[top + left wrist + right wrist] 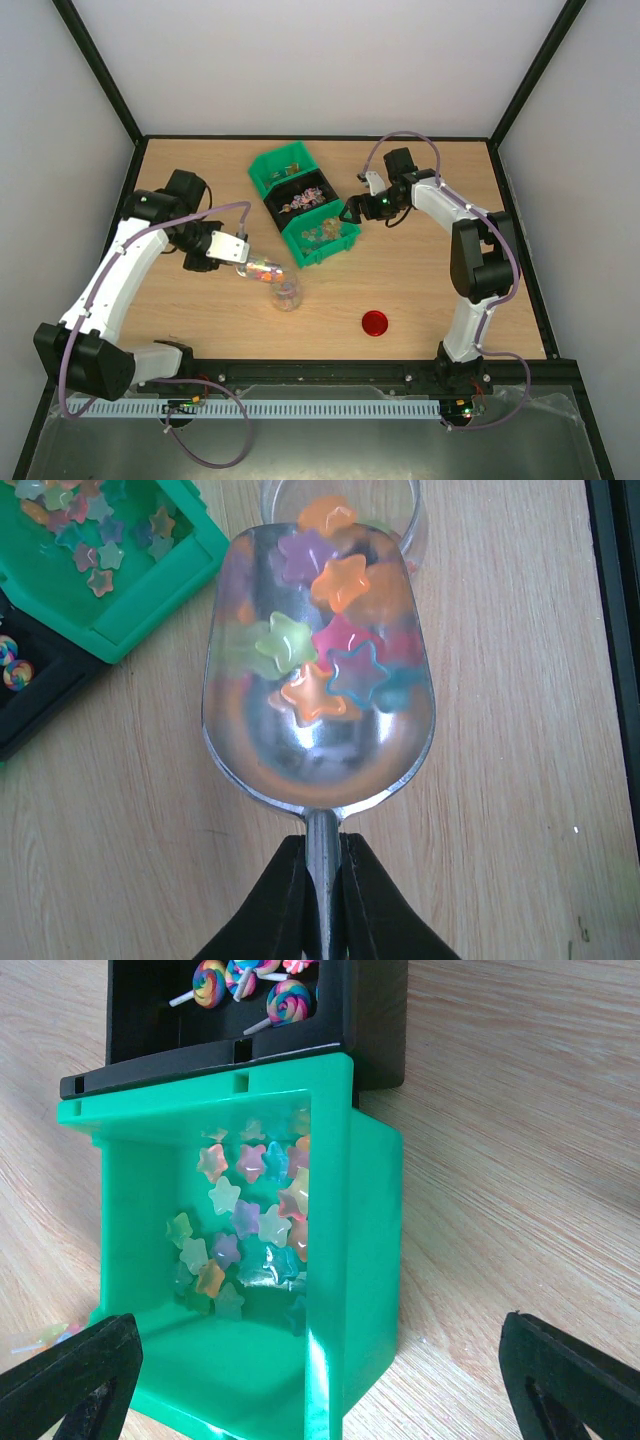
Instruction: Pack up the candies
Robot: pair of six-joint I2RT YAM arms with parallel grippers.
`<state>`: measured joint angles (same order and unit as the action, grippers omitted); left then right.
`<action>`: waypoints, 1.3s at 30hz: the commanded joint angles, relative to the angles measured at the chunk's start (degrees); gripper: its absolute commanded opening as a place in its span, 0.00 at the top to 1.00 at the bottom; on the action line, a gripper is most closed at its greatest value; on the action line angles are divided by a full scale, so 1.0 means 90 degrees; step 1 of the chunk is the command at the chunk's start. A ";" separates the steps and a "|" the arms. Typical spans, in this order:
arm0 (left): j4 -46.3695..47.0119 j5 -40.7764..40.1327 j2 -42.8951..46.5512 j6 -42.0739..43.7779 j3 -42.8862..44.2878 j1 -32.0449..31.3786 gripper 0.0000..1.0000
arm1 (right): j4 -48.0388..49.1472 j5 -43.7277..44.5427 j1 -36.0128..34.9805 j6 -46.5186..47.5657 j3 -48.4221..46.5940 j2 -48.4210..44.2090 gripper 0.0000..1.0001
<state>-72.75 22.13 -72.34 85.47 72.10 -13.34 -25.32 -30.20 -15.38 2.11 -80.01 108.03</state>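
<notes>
My left gripper (241, 256) (322, 875) is shut on the handle of a metal scoop (320, 730). The scoop holds several star-shaped candies (330, 650) in pink, orange, green and purple. Its tip lies over the mouth of the small clear jar (400, 505), which stands on the table (286, 292) with some candies inside. More star candies (245, 1225) lie in the front green bin (370, 1220) (322, 236). My right gripper (352, 212) (320, 1385) is open, its fingers on either side of that bin's near end.
A black bin (370, 1020) with swirl lollipops (285, 1000) sits behind the green bin, and another green bin (282, 166) behind that. A red round lid (375, 323) lies on the wooden table (430, 280) at the front, right of the jar.
</notes>
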 commanded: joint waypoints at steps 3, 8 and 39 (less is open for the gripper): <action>-0.0147 -0.0096 -0.0095 -0.0024 0.0257 -0.0087 0.98 | 0.0023 -0.0141 0.0021 -0.0041 0.0080 -0.0113 0.01; -0.0148 -0.0170 -0.0071 -0.0016 0.0269 -0.0123 0.98 | 0.0035 -0.0112 0.0028 -0.0016 0.0092 -0.0147 0.01; 0.1117 0.0124 -0.1076 -0.2512 0.1631 0.0499 0.98 | -0.0004 0.0197 0.0023 0.0142 -0.0641 0.0124 0.01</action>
<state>-68.01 23.90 -76.86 74.76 82.87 -9.02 -24.16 -29.63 -15.38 2.35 -81.58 108.14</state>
